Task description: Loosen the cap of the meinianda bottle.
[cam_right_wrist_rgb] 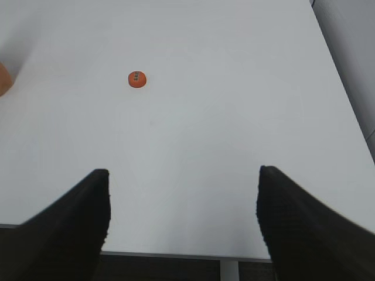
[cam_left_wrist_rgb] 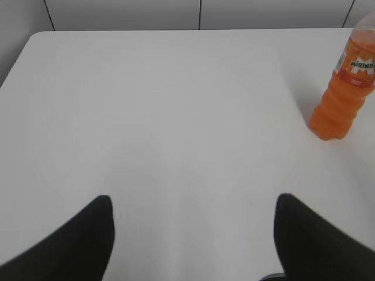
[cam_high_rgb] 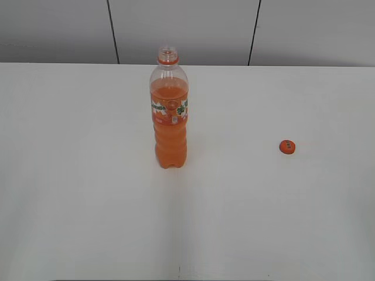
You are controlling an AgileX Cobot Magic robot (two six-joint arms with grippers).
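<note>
The meinianda bottle (cam_high_rgb: pixel 169 114) stands upright on the white table (cam_high_rgb: pixel 76 193), with no cap on its open neck. It also shows at the right edge of the left wrist view (cam_left_wrist_rgb: pixel 345 88). The orange cap (cam_high_rgb: pixel 287 147) lies flat on the table to the bottle's right, and shows in the right wrist view (cam_right_wrist_rgb: pixel 136 78). My left gripper (cam_left_wrist_rgb: pixel 193 202) is open and empty, well short of the bottle. My right gripper (cam_right_wrist_rgb: pixel 183 175) is open and empty near the table's front edge. Neither gripper shows in the exterior view.
A grey panelled wall (cam_high_rgb: pixel 187 29) runs behind the table's far edge. The table's right edge (cam_right_wrist_rgb: pixel 340 88) and front edge (cam_right_wrist_rgb: pixel 176 254) show in the right wrist view.
</note>
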